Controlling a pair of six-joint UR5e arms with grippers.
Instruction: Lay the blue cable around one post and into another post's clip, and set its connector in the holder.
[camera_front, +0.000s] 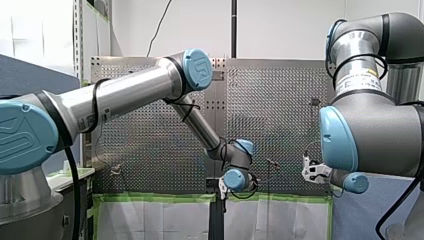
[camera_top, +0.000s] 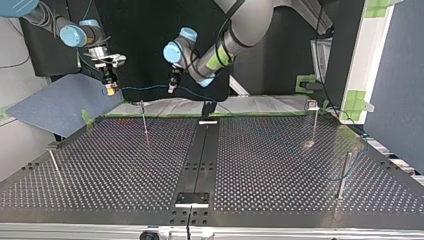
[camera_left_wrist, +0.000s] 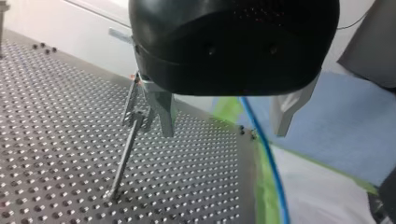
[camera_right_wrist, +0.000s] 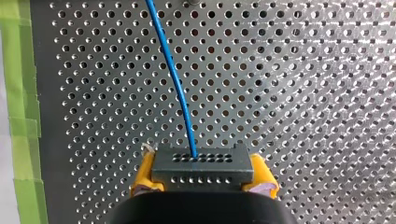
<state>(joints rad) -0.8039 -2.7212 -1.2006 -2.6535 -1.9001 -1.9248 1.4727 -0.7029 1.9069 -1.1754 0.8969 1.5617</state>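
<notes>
Pinching the connector (camera_right_wrist: 203, 168) between yellow pads, my right gripper (camera_top: 110, 90) hangs at the top view's ten o'clock, so the blue cable (camera_right_wrist: 180, 88) runs clear toward my left gripper (camera_left_wrist: 224, 133), whose spread fingers seemingly straddle it beside a post (camera_left_wrist: 126, 149).

Robotics lab: perforated table (camera_top: 275, 165), metal post (camera_top: 343, 175), green edge tape (camera_right_wrist: 18, 70).

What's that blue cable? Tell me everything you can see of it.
The blue cable is thin, smooth and looks plastic-coated. One end enters a dark block connector with rows of small holes, gripped between yellow pads in the right arm's jaws. From there it runs through the air along the table edge, passing between the left arm's jaws, which stand open.
</notes>
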